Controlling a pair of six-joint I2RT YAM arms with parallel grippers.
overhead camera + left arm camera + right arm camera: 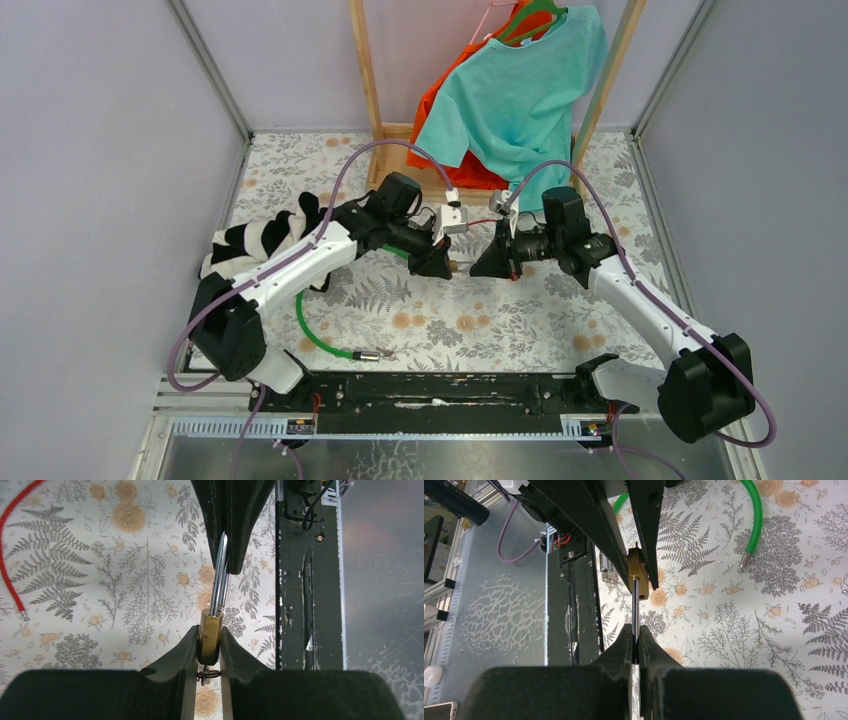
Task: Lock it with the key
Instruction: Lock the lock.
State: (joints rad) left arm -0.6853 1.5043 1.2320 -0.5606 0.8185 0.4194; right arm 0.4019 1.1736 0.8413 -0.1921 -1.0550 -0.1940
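Note:
A small brass padlock is held in the air between my two grippers. My left gripper is shut on its brass body. A key ring with a key shows just under the body, between the fingers. The silver shackle runs up into my right gripper's fingers. In the right wrist view, my right gripper is shut on the shackle, with the padlock beyond it. In the top view the padlock sits between the left gripper and the right gripper.
A green cable with a metal end lies on the floral table cover at front left; it also shows in the right wrist view. A red cable lies nearby. A striped cloth is at left. A wooden rack with a teal shirt stands behind.

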